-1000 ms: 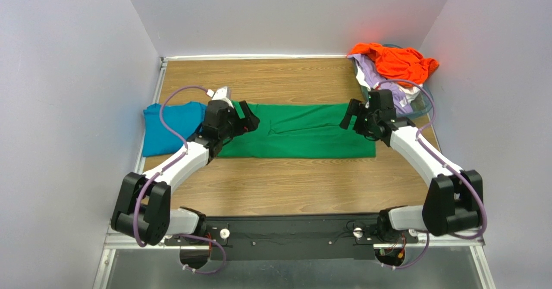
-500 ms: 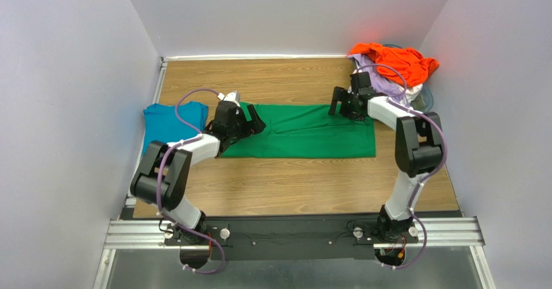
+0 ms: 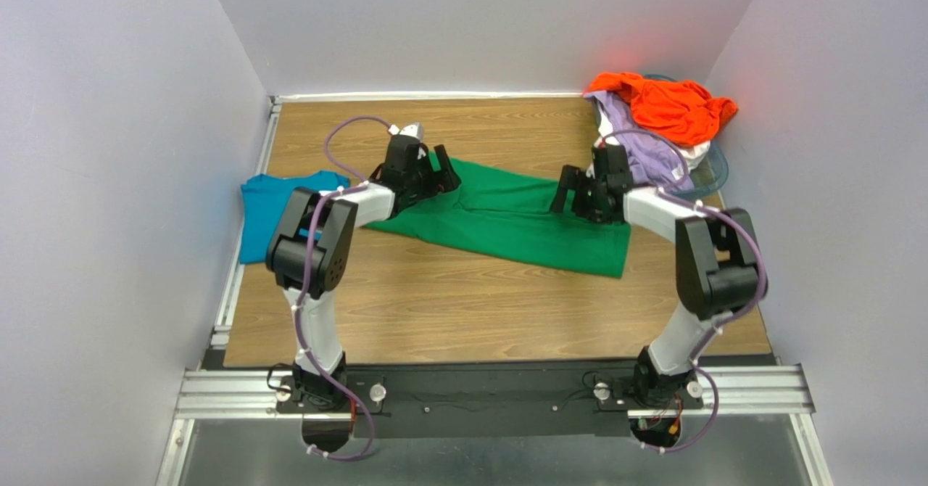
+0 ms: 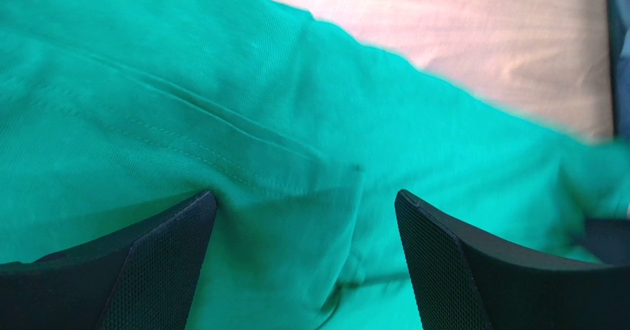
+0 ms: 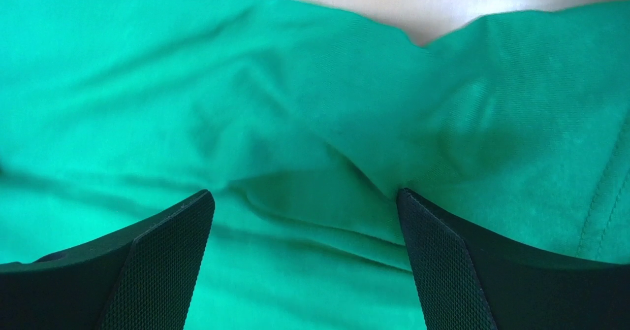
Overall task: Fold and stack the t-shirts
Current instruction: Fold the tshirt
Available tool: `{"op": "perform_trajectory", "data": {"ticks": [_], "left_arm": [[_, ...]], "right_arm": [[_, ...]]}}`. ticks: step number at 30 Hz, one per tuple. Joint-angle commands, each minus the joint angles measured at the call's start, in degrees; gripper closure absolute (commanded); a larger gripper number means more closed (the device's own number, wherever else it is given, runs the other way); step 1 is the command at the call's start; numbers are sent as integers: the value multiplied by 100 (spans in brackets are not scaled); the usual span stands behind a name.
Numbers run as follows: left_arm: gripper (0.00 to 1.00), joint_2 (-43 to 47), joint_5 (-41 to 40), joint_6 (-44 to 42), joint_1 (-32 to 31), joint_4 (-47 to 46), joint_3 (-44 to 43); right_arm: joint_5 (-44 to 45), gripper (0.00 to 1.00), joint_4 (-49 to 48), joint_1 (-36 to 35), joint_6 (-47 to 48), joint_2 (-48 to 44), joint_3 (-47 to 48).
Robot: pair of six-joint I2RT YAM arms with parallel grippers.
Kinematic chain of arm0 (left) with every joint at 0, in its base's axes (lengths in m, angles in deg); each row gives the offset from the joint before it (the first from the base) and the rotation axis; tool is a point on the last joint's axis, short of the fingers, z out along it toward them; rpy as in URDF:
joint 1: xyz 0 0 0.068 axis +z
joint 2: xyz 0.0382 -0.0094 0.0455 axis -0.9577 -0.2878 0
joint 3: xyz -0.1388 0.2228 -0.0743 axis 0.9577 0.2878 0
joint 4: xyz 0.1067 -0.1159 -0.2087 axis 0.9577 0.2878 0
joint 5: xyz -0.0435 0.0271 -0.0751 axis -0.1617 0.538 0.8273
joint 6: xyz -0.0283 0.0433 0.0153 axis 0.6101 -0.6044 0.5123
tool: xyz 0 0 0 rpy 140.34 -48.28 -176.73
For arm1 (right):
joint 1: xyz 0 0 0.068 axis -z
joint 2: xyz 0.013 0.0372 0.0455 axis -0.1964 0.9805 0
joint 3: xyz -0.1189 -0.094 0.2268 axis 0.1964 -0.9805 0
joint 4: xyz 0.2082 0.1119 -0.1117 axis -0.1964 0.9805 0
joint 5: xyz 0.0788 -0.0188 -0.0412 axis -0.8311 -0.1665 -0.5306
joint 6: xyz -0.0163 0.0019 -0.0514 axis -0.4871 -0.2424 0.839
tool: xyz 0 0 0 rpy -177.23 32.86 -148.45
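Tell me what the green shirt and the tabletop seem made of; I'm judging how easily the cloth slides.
Green shirt: soft knit cloth, likely cotton jersey, matte; fine weave, a stitched seam and soft creases show. Tabletop: wood or wood-look laminate, which one is unclear; smooth, slightly glossy, with brown grain lines running across.

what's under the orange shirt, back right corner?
A lavender shirt and a bit of white cloth lie under the orange shirt, all heaped over the clear basket. Anything deeper in the pile is covered.
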Motion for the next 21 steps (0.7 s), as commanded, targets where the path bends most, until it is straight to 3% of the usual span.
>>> {"op": "perform_trajectory", "data": {"ticks": [1, 6, 13, 19, 21], "left_arm": [[2, -691, 84, -132, 22, 442, -747], [2, -1586, 523, 114, -162, 627, -1905], [2, -2730, 507, 167, -523, 1655, -3946], [2, -3056, 655, 202, -725, 1919, -4571], [2, -3144, 691, 202, -734, 1972, -4711]], "right_arm": [[-307, 0, 673, -255, -649, -563, -1300], [-534, 0, 673, -1098, -1491, -2037, -2608], [-623, 0, 577, -2557, -2689, -3174, -3331], [-290, 0, 51, -4312, -3584, -2912, -3560], [-176, 0, -38, -4605, -3656, -2543, -3316]]}}
